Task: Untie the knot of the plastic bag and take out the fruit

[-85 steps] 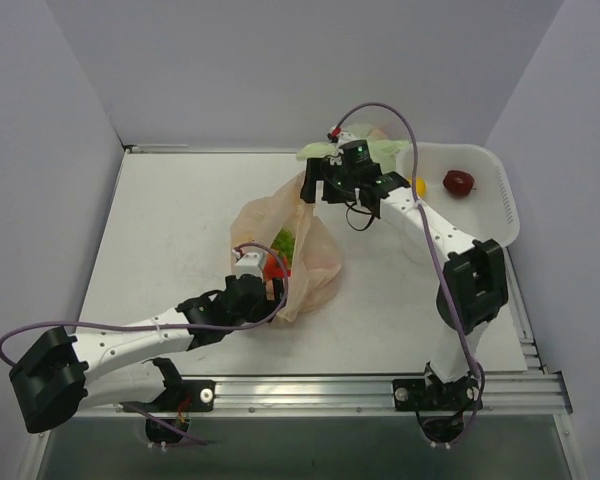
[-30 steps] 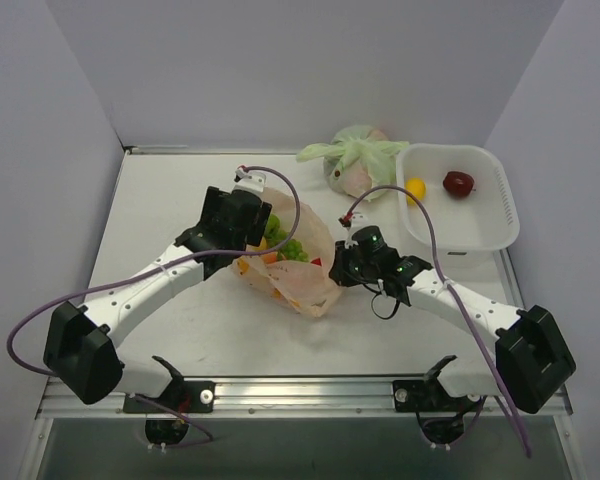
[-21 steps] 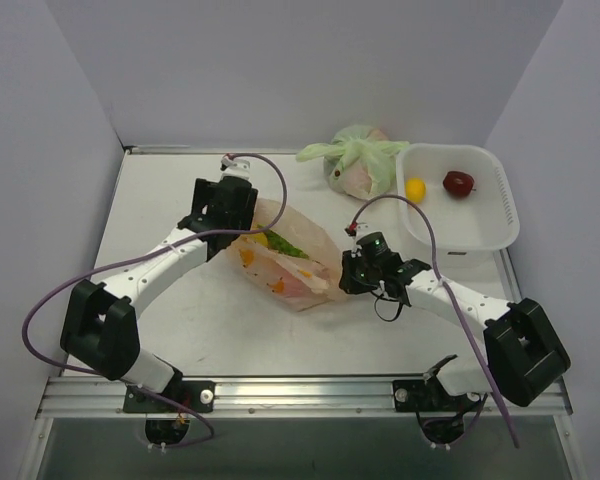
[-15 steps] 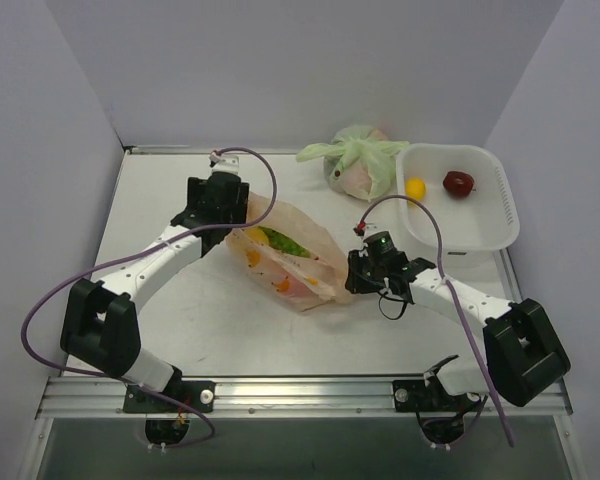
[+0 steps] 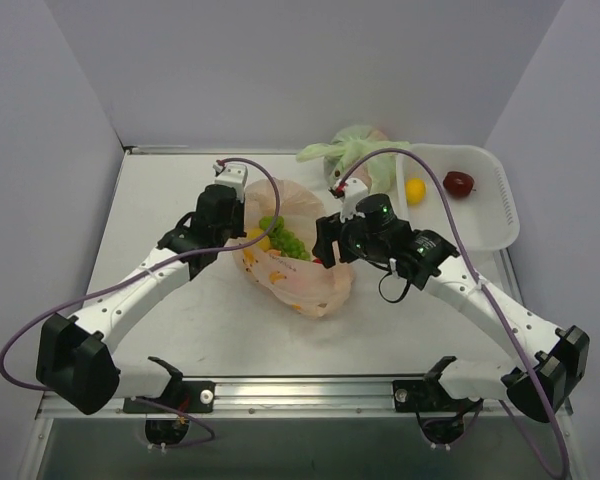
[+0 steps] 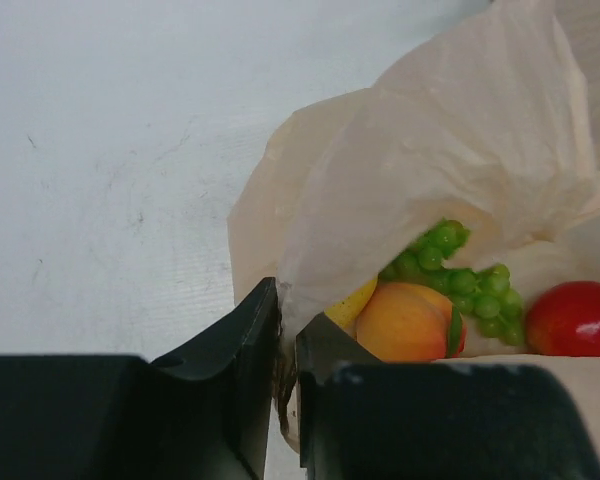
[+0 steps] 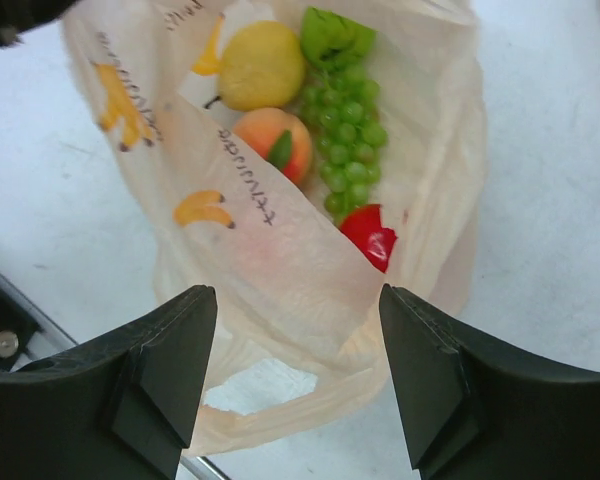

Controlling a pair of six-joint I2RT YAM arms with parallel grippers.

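We see the left gripper [image 6: 288,335] clamping the plastic bag [image 6: 450,150] rim; the right gripper [image 7: 294,325] hangs partly open above its fruit [image 7: 348,125].

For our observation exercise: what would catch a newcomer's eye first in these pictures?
The open peach-orange plastic bag in the middle of the table, with green grapes, a peach and a yellow fruit showing inside. The left gripper pinches its edge while the right gripper hangs open above it.

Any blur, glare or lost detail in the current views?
Top external: evenly lit, sharp, soft shadows only. Left wrist: the left gripper is a dark, soft-edged mass; the plastic bag is bright, not blown out. Right wrist: the fruit and bag print are somewhat blurred; the right gripper is near-black.
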